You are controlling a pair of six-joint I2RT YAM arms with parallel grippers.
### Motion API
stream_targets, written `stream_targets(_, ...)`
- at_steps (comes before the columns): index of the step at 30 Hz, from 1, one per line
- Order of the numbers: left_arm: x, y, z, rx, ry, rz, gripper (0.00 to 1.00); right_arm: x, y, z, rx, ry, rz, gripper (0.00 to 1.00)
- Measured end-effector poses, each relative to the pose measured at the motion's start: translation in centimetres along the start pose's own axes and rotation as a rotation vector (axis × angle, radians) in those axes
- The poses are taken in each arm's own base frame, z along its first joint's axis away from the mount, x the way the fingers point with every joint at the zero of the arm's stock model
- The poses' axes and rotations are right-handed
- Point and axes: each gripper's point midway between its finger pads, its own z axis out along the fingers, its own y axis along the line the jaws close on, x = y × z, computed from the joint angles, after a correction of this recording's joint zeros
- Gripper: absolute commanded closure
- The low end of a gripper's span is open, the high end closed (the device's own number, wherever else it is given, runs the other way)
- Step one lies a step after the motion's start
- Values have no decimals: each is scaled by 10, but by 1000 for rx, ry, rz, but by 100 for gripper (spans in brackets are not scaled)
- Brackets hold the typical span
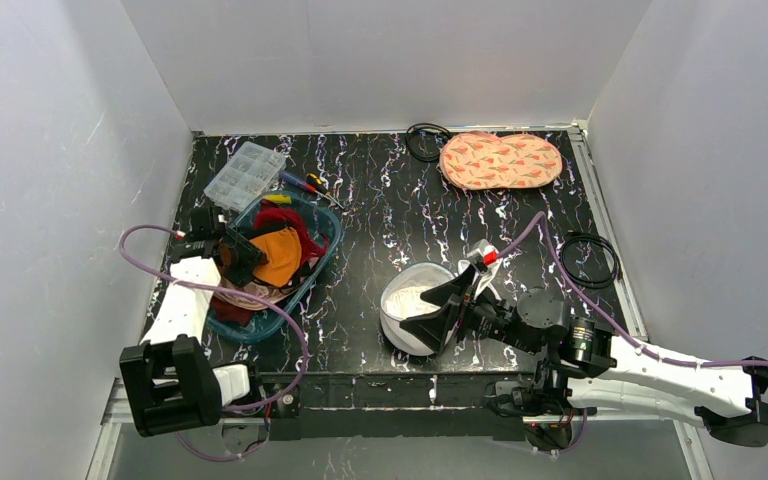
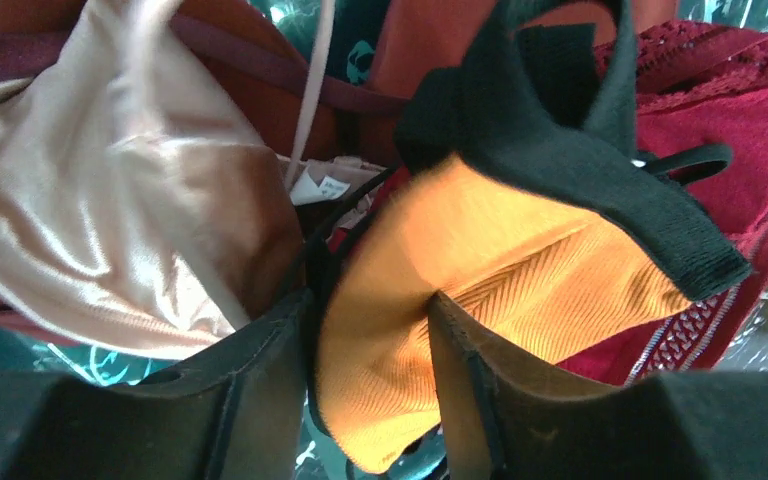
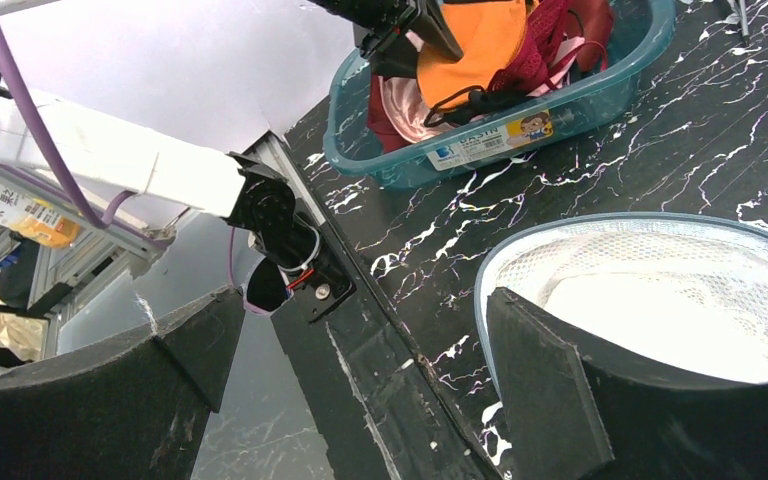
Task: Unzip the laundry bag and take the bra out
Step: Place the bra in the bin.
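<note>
Laundry bag [image 1: 412, 298]; basket label [image 3: 488, 140] partly legible

Black veined surface [image 1: 380, 210]: teal basket [image 1: 332, 232] left, clear box [image 1: 244, 175] behind it, laundry bag [image 1: 412, 300] front-centre, patterned oval pad [image 1: 500, 160] at back, cable coil [image 1: 425, 140] beside

A robot lab cell is indicated: a marbled table [image 1: 390, 215] is enclosed by plain white panels [image 1: 380, 60], arms [image 1: 185, 310] are bolted at its edge, cables [image 1: 588, 260] are looped.

White walls [image 1: 360, 60] on three sides; black white-veined marble tabletop [image 1: 400, 210].
</note>
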Motion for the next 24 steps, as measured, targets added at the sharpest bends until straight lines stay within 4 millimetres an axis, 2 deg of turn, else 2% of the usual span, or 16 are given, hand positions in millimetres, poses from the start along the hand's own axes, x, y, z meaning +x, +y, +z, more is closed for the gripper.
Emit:
stream_targets(2,0,0,-7,-3,1,2,40,0,-1,-1,6,-2,0,1)
stream_targets(4,-2,-4,-17,11,-11,8,37,-1,-2,-1,9,-6,0,1)
stream_targets(9,-16,-25,-67,117,-103,31,40,-1,-2,-1,12,-6,0,1)
stream_targets(12,-20,-44,-103,241,-172,49,54,0,-2,0,12,0,-1,1)
stream_targets(14,-18,-56,-119,329,-187,60,72,3,-3,2,13,10,-3,1)
stream_targets(16,-15,-68,-126,409,-183,70,94,5,-4,3,17,19,-4,1)
stream_targets(17,-13,-72,-125,430,-171,73,100,6,-4,4,19,22,-4,1)
stream_targets(20,-10,-75,-98,422,-106,67,100,11,-7,7,34,35,-1,2)
stream_targets(24,2,-62,-40,331,29,22,100,10,-9,8,49,29,8,2)
